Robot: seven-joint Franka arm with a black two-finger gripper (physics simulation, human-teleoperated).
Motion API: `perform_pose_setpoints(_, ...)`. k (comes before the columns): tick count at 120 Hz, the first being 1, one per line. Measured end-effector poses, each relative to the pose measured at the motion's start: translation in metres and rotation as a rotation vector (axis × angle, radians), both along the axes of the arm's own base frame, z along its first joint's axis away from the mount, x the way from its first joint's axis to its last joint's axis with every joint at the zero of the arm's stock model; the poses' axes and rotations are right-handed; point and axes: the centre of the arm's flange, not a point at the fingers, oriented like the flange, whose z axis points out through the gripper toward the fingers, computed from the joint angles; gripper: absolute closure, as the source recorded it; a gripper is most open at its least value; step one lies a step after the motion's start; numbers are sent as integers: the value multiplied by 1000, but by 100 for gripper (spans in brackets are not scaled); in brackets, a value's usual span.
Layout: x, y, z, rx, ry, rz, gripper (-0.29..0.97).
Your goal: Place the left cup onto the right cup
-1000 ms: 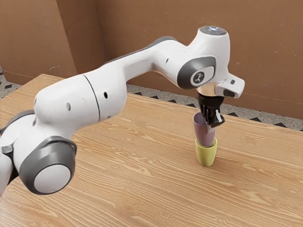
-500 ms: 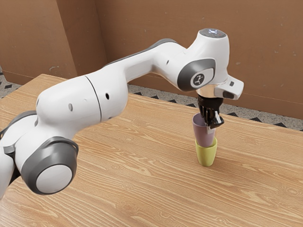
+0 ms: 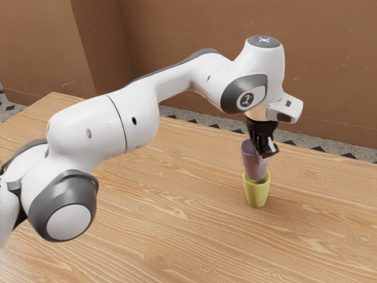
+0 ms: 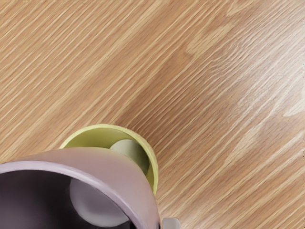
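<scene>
The black two-finger gripper (image 3: 268, 150) of the white, grey-jointed robot arm (image 3: 147, 118) hangs straight down over the light wooden bench (image 3: 177, 224), at about 3 o'clock from the centre of the exterior view. It is clenched on the rim of the purple tapered plastic cup (image 3: 253, 167), taking the rim at its 3 o'clock side as that view shows it. The purple cup is held slightly tilted with its base only at the mouth of the yellow-green tapered plastic cup (image 3: 257, 192), which stands upright on the bench; the two are not yet stacked, with nearly all of the purple cup still above the yellow-green rim. In the wrist view the purple cup's wall (image 4: 109, 167) and dark inside lie close under the hand, the yellow-green cup's rim (image 4: 150, 160) curves out from behind that wall, and the bench's wood grain (image 4: 214, 71) runs diagonally around both. Behind the bench, a brown panelled wall (image 3: 330, 59) rises above a patterned tile floor (image 3: 306, 140).
</scene>
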Motion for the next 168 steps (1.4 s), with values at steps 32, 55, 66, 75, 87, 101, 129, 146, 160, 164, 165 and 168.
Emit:
perform_pose_setpoints(32,2,-1,-7,13,-6,-10,79)
perform_pose_setpoints(55,6,2,-13,13,-6,-8,79)
perform_pose_setpoints(66,7,3,-17,15,-4,-6,79)
perform_pose_setpoints(75,8,3,-19,14,-4,-6,79)
perform_pose_setpoints(87,9,4,-22,15,-4,-5,79)
perform_pose_setpoints(101,11,6,-25,15,-4,-2,79)
perform_pose_setpoints(129,14,8,-34,12,3,2,79)
perform_pose_setpoints(146,17,9,-43,7,8,2,79)
perform_pose_setpoints(160,17,8,-48,3,9,0,79)
perform_pose_setpoints(164,18,7,-50,2,11,0,79)
perform_pose_setpoints(165,18,7,-50,2,11,0,79)
perform_pose_setpoints(168,18,8,-51,2,11,0,79)
